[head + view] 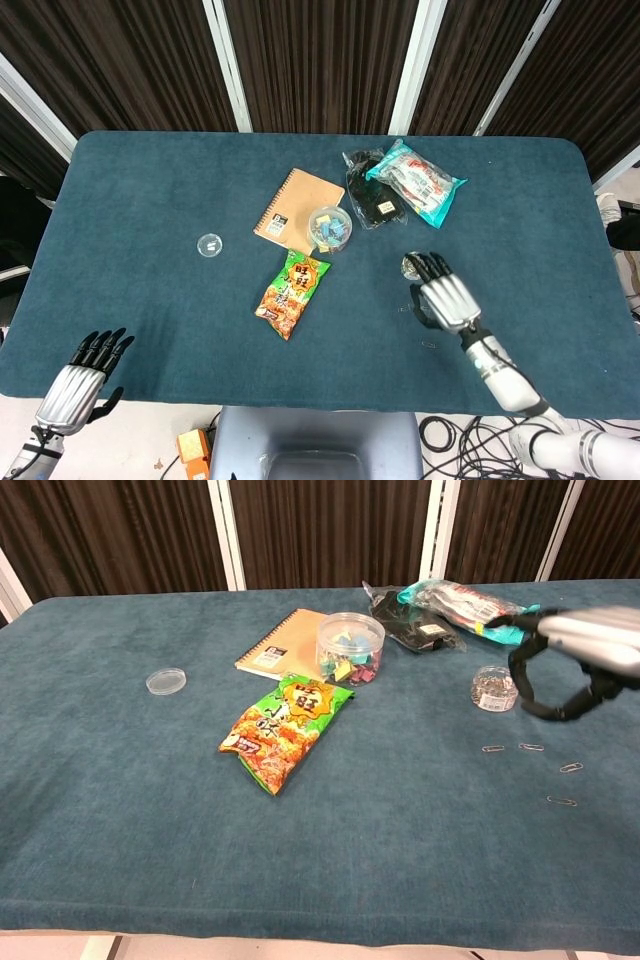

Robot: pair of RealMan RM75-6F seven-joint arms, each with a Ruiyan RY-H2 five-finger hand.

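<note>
Left hand [82,372] hangs off the near-left corner of the tabletop [150,200], fingers straight and spread, gripping nothing and touching nothing; only the head view shows it. Well apart from it, on the cloth, lies a small clear round lid [209,244], flat and alone. Further right a tan spiral notebook [291,206] lies at a slant, and a clear round tub [329,227] full of coloured binder clips stands on the notebook's near right corner, uncovered as far as the chest view lets me tell. Just in front of the tub lies a green and orange snack bag [291,293], flat, its top end near the tub. Behind and to the right sit a black pouch in clear wrap [373,203] and a teal snack packet [418,183], the packet overlapping the pouch's far right edge.

Right hand [443,296] hovers above the cloth, palm down, fingers apart and bent into a loose arch with nothing between them. Its fingertips [430,264] reach over a small clear pot [494,688] holding silvery paper clips; whether they touch it I cannot tell. The pot stands upright, well right of the snack bag. Below the hand, loose paper clips [531,748] lie scattered on the cloth near the pot.
</note>
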